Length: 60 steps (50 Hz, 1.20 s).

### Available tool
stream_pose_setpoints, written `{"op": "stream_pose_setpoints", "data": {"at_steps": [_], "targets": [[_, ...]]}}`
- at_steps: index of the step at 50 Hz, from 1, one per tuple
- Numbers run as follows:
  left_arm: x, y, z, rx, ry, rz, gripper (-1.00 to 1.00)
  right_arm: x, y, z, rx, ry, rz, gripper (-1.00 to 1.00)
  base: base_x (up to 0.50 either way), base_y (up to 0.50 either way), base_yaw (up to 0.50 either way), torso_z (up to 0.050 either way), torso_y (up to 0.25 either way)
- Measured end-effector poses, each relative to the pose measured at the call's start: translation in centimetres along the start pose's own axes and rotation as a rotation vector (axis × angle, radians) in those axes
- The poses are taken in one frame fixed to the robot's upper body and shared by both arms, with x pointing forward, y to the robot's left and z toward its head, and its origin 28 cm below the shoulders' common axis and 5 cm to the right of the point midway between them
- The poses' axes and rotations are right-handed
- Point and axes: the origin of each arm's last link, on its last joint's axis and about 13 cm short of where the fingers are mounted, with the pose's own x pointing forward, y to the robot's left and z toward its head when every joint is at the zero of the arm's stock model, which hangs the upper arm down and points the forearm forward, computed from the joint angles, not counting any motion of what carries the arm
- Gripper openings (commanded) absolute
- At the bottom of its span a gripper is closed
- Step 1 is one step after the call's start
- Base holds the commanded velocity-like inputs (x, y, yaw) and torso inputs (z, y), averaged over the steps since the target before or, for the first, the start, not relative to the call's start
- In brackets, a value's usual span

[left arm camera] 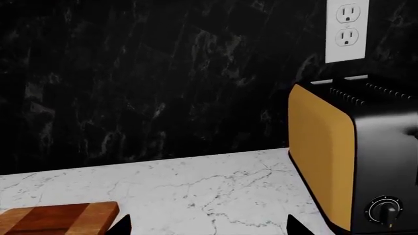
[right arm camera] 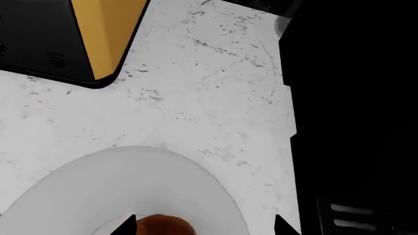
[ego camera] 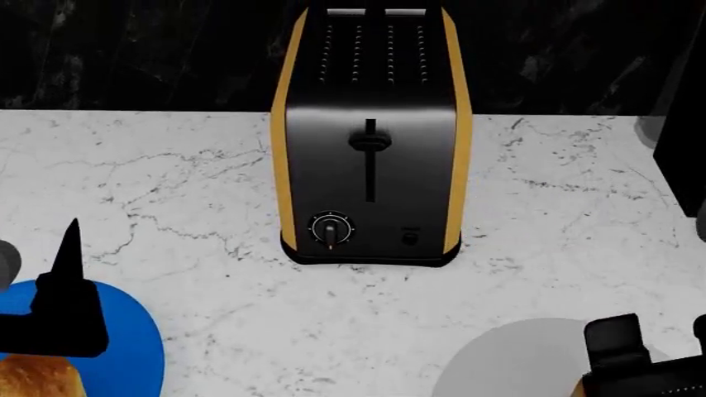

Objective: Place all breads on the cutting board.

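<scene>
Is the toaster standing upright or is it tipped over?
Upright. In the head view the toaster rests flat on the marble counter, with its two slots facing up and its lever and dial on the front.

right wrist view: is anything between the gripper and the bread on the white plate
Nothing visible. The bread lies on the white plate directly between the right gripper fingertips, with only bare plate around it. The toaster stands well off to one side on the countertop.
</scene>
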Motion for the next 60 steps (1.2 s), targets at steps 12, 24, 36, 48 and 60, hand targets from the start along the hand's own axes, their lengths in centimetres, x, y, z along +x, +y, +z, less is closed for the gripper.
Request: {"op": "stream_pose_setpoints", "data": {"at_steps": [12,24,36,48,60], "targets": [[0.0,0.1,0.1,0.005,0.000,0.000,1.00,-0.3,0.0,0.0,-0.002,0.081,0.059,1.00,0.00,0.00,0.00,0.000,0.000],[0.1,0.1,0.1,0.007,0.000,-0.003,1.00,-0.2,0.1,-0.1,0.009,0.124,0.111,1.00,0.00,0.00,0.00,0.000,0.000],[0.0,0.2,0.0,0.009,0.003,-0.003,1.00,0.5,0.3,-0.7,0.016,0.174,0.143,1.00,0.00,0.00,0.00,0.000,0.000],[-0.1,0.2,0.0,0.010,0.006,-0.001,1.00,0.9,0.6,-1.1,0.021,0.211,0.166,1.00,0.00,0.00,0.00,0.000,0.000],[0.0,0.2,-0.1,0.009,0.008,0.008,1.00,1.7,0.7,-1.5,0.020,0.237,0.171,1.00,0.00,0.00,0.00,0.000,0.000]]}}
